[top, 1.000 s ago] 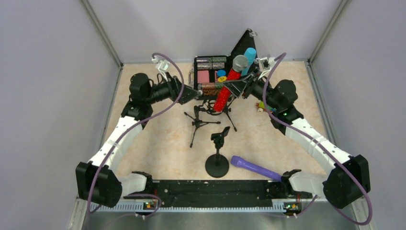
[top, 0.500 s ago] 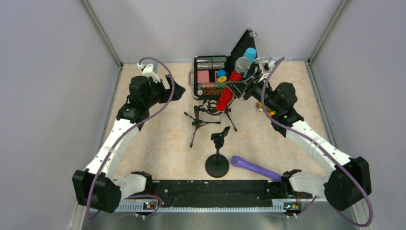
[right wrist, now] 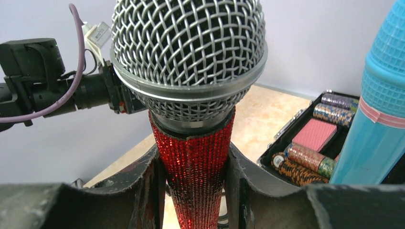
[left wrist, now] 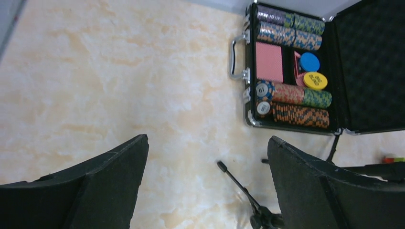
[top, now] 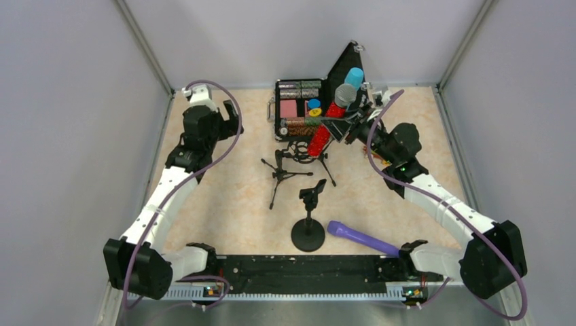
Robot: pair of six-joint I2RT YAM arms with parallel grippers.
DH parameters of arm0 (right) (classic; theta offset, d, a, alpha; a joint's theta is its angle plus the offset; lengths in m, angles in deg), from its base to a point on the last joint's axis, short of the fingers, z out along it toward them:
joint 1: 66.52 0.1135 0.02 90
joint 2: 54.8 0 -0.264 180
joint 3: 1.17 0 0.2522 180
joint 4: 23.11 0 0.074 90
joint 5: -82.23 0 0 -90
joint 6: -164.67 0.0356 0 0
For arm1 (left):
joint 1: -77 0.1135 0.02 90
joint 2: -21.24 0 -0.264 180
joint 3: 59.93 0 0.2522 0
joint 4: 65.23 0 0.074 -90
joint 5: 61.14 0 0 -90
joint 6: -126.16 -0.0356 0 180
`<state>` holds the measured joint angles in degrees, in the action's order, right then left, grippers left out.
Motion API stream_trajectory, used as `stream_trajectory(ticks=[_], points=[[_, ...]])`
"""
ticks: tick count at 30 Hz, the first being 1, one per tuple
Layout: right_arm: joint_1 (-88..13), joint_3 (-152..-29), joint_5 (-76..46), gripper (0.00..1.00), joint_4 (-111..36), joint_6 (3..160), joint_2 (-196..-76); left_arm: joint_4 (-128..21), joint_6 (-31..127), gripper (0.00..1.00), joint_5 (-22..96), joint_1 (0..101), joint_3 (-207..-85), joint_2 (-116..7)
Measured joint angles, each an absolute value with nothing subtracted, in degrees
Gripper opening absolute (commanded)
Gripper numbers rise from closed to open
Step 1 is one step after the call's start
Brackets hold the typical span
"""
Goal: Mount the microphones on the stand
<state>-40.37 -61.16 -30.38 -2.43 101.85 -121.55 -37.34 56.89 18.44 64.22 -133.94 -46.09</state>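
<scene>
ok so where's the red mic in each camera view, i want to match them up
Top external: red microphone, tilted at far middle, right claw gripping it, beside the chip case.
Left wrist: not in it.
Right wrist: dead centre between the claw fingers, mesh head on top.
Shared landmark: the chip case, in all three views.

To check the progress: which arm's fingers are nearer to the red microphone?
Right. The right fingers grip the red microphone; the left fingers are open, well apart, to its left.
</scene>
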Motion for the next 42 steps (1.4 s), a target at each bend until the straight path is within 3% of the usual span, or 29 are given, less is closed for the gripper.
stream_trajectory(ticks=[15, 42], points=[[-40.0, -62.7, -32.6, 0.00, 5.0, 96.6, -126.3, -53.9, 48.3, 0.99, 18.1, 64.2, -129.9, -44.0], [-36.0, -66.0, -31.1, 0.00, 4.7, 91.3, -134.2, -56.6, 47.9, 0.99, 19.3, 64.2, -123.9, -42.2]])
